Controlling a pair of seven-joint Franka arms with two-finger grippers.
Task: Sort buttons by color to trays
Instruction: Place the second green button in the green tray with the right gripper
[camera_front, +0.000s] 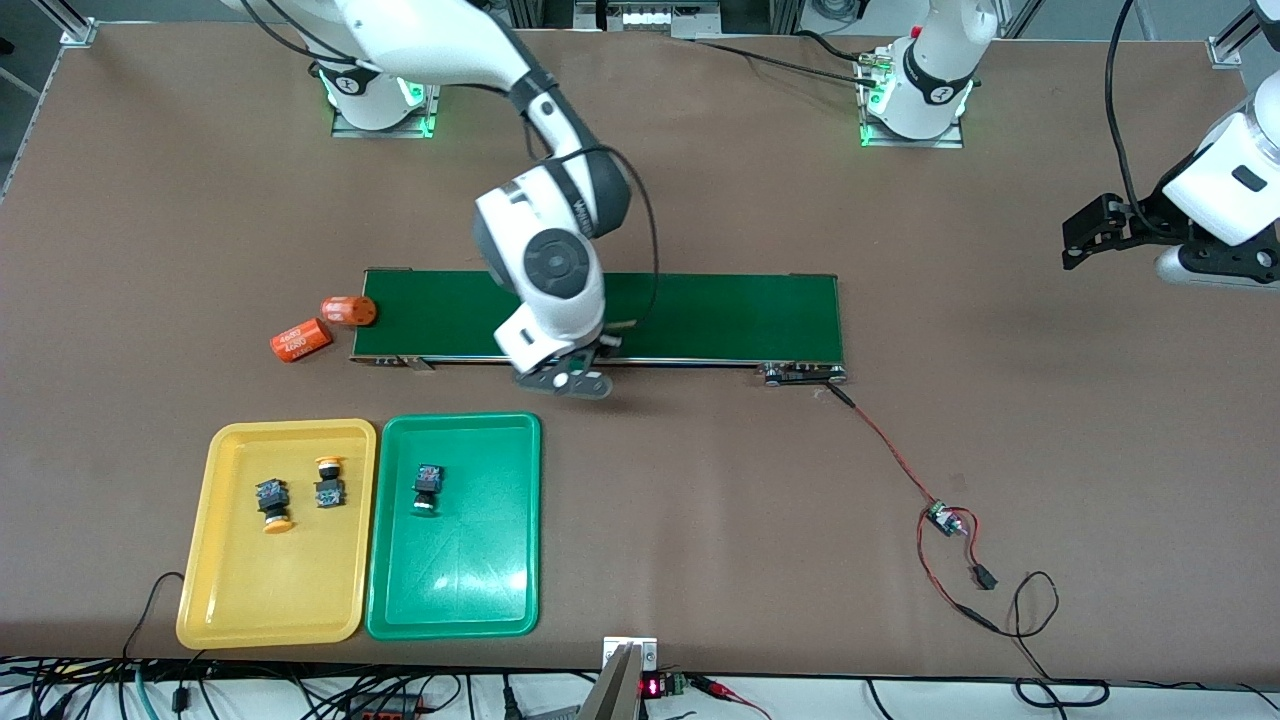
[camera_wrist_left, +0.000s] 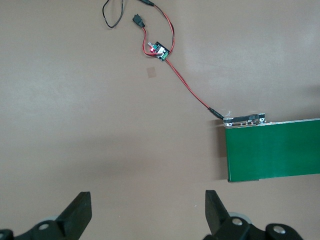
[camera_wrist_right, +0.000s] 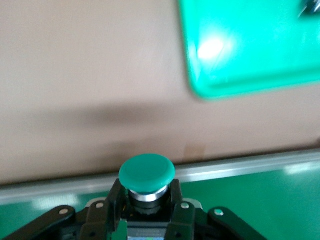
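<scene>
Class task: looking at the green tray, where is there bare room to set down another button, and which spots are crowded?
The green tray is bare in the half nearer the front camera, bordered by its rim; one button lies in the farther half. The yellow tray is crowded in its farther half with two buttons. The right gripper holds a green-capped button.

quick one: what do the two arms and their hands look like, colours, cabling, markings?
Both arms are glossy white with dark grey joint rings, on square base plates lit green. The right arm has a round grey cap at the wrist, dark lettering and a thin black cable looping past it. The right hand is grey-black; the left hand is black with blunt, blocky fingers. A black cable hangs along the left arm.
</scene>
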